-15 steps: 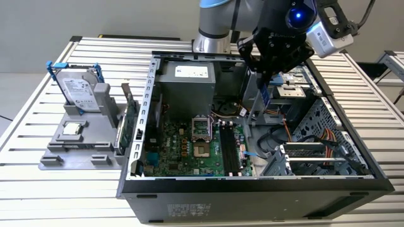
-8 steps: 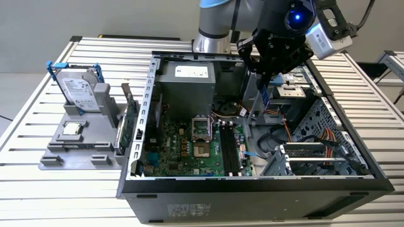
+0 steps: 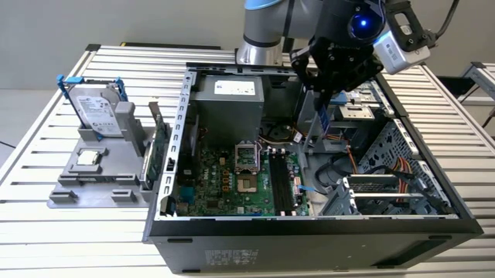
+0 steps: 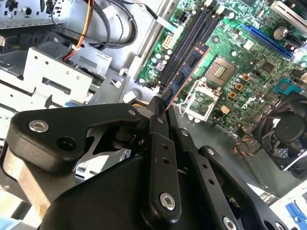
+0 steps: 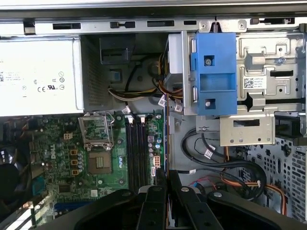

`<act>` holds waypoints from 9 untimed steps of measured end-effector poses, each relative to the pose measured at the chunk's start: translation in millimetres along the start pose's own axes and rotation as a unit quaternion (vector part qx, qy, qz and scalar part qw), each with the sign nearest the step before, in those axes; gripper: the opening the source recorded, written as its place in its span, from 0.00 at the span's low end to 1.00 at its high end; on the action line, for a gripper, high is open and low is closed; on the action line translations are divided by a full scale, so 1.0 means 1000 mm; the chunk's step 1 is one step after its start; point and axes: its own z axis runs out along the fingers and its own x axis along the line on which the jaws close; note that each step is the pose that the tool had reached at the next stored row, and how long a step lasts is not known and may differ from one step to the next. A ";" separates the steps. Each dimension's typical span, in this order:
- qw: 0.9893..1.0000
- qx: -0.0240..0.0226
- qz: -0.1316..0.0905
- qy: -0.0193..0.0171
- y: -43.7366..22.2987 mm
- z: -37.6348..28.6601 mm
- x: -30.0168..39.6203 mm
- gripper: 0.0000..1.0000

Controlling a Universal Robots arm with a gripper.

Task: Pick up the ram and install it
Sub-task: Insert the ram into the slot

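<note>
Second wrist view: the fingers (image 4: 160, 143) are clamped together on one end of the ram (image 4: 186, 71). The gripper (image 4: 159, 108) holds the stick edge-on, so it juts out over the motherboard (image 4: 249, 57). Its free end hangs just beside the black slots (image 4: 189, 42), on the side away from the socket (image 4: 220, 72), and it is not seated in any of them.

In the exterior view the ram (image 3: 321, 124) hangs from the gripper (image 3: 319, 95) inside the open case (image 3: 309, 243), near the case's far wall.

The case lies on its side at the middle of the table (image 3: 77, 231). It holds the motherboard (image 3: 224, 185) on its floor, with the socket (image 3: 249, 184) near the board's centre. A grey power supply (image 3: 228, 101) sits against the far wall. A metal drive cage (image 3: 395, 174) with orange cables takes up the case's side at the exterior view's right. The first wrist view shows a blue caddy (image 5: 214, 72) mounted in that cage.

Beside the case, toward the table's edge at the exterior view's left, a grey holder (image 3: 69, 194) carries a hard drive (image 3: 99, 113) standing upright, a small chip (image 3: 89, 156) lying flat, and a green card (image 3: 155, 156) on edge.
</note>
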 end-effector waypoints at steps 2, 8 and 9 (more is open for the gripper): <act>1.000 0.000 0.000 0.000 0.0000 0.0004 0.0000 0.00; 1.000 0.001 0.003 0.000 0.0000 0.0026 0.0001 0.00; 1.000 0.001 0.003 0.000 0.0000 0.0027 0.0001 0.00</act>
